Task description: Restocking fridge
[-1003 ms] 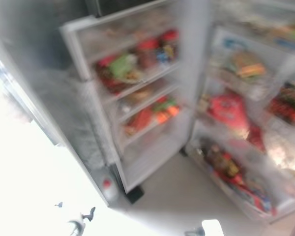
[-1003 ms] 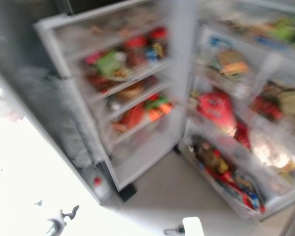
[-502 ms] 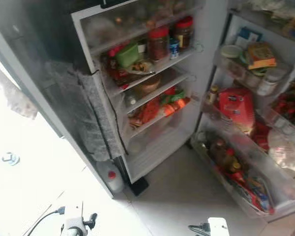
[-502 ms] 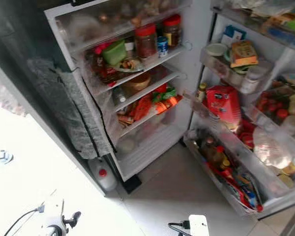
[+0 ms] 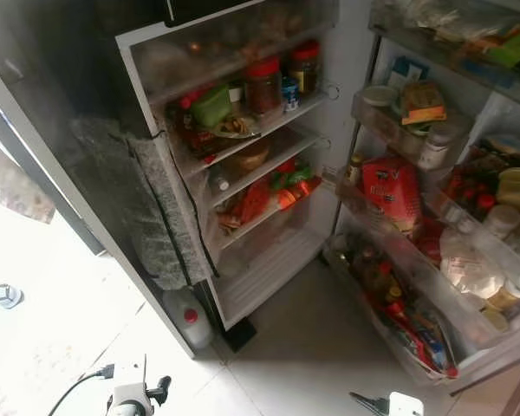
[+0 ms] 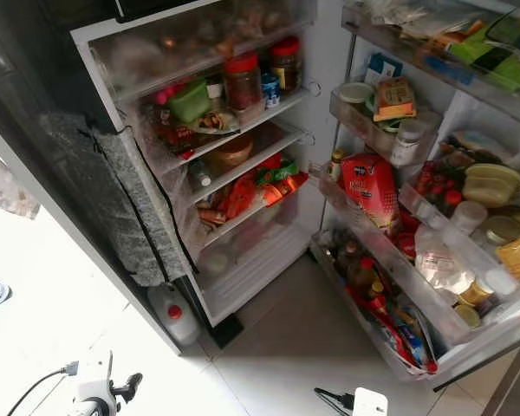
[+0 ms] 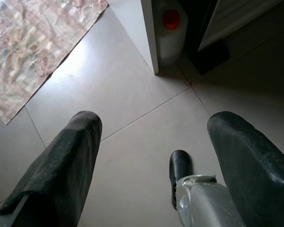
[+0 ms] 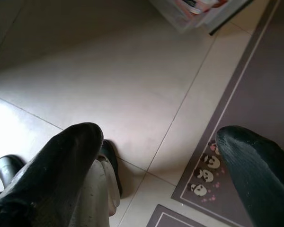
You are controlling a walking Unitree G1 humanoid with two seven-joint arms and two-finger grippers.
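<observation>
Where the pale tiled floor (image 6: 286, 347) runs up to the fridge (image 6: 234, 277), the right door stands wide open, the fridge's dark side wall on the left beside a sunlit patch of tile. A patterned rug (image 7: 33, 42) lies on that bright side, and a grey mat (image 8: 260, 94) edged with small panda figures lies on the other. Two red-lidded jars (image 6: 243, 80) stand side by side on an upper shelf, with a green tub (image 6: 191, 100) near them. One white jug (image 6: 172, 316) with a red cap sits on the floor at the fridge's foot. The right door's racks (image 6: 390, 260) are crowded (bottles and packets too jumbled to count), a red bag (image 6: 370, 186) among them. The left gripper (image 7: 151, 146) hangs low over bare tile, its two black fingers spread wide apart and holding nothing. The right gripper (image 8: 156, 151) hangs likewise over the tile and mat edge, fingers spread and empty.
</observation>
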